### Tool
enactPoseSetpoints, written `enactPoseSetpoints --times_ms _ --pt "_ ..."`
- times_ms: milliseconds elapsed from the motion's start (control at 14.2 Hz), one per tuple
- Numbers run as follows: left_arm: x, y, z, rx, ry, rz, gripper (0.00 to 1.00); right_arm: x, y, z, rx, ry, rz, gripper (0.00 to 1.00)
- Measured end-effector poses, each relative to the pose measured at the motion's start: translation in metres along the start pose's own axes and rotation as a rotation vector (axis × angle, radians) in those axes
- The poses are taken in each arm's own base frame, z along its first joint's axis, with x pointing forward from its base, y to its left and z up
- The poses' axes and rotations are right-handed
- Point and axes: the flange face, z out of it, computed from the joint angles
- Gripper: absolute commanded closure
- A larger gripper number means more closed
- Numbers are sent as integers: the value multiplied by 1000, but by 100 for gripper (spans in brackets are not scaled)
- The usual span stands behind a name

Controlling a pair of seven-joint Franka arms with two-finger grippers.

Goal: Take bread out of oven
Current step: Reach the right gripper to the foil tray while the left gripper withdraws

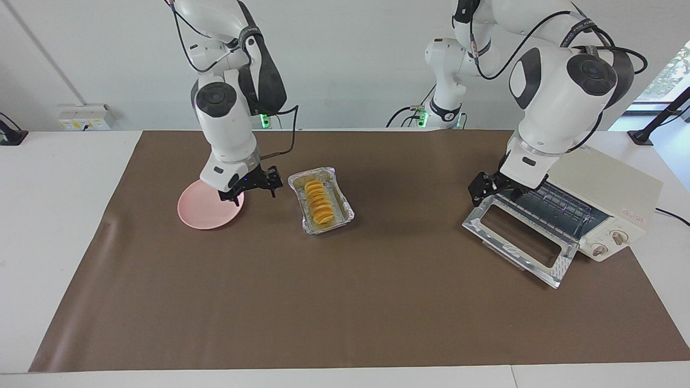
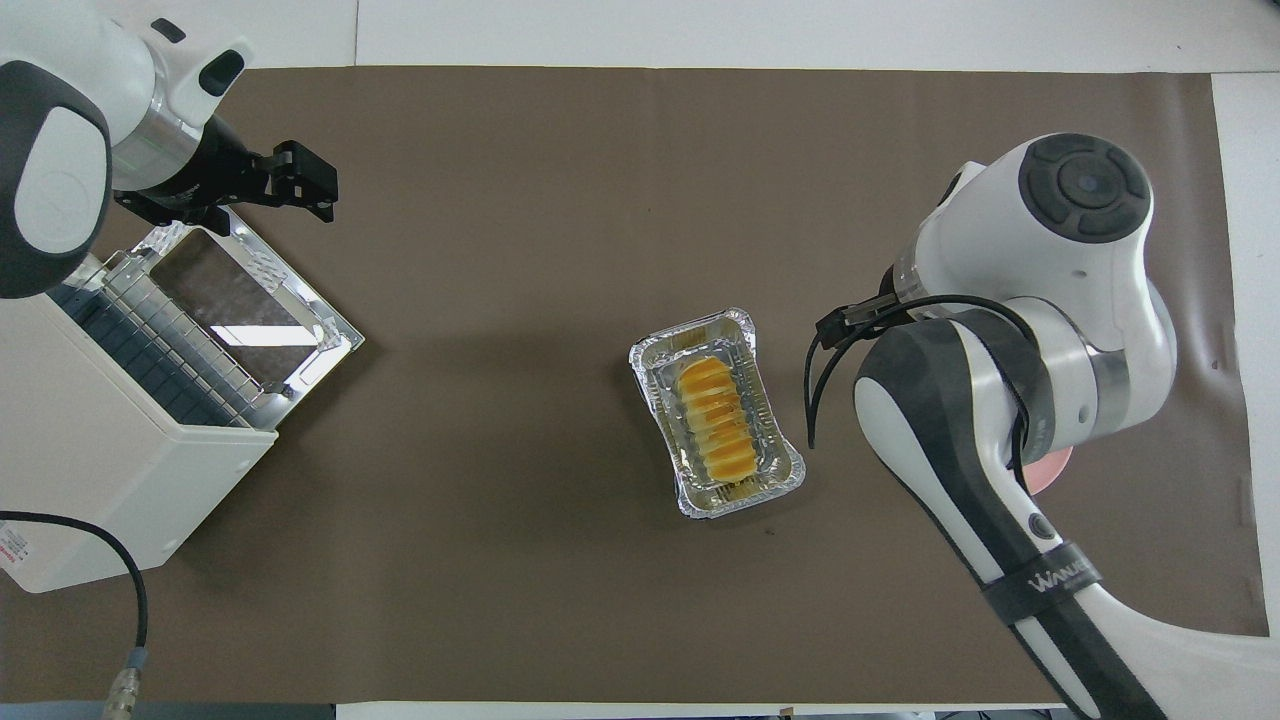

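The bread (image 1: pixel 318 202), a ridged golden-orange loaf, lies in a crinkled foil tray (image 1: pixel 311 177) mid-table, outside the oven; it also shows in the overhead view (image 2: pixel 715 415). The cream oven (image 1: pixel 604 180) stands at the left arm's end with its silver door (image 1: pixel 517 237) folded down open and its wire rack (image 1: pixel 544 202) bare. My left gripper (image 1: pixel 487 193) is open and empty, near the oven's open door; it also shows in the overhead view (image 2: pixel 305 185). My right gripper (image 1: pixel 249 195) is open and empty, over the mat between the pink plate (image 1: pixel 202 210) and the foil tray.
A brown mat (image 1: pixel 345 302) covers the table. In the overhead view the right arm hides most of the plate, of which a sliver (image 2: pixel 1052 468) shows. The oven's cable (image 2: pixel 110 560) trails off behind it.
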Motion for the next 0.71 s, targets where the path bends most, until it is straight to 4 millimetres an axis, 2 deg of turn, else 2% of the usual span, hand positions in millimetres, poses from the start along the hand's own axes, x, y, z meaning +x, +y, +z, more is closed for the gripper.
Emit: enactPoseSetpoints --times_ms 212,423,564,706 --pt "-5 -29 0 0 -37 -10 0 -5 -22 28 0 -1 17 0" --pt "-20 -51 -19 -10 -46 109 0 -3 -44 54 -1 -2 38 1" --pt "-34 -68 -35 0 -59 162 0 -2 -48 72 -2 -1 47 3" --pt "-55 -71 -42 10 -82 216 0 -3 -49 85 -1 -9 47 3"
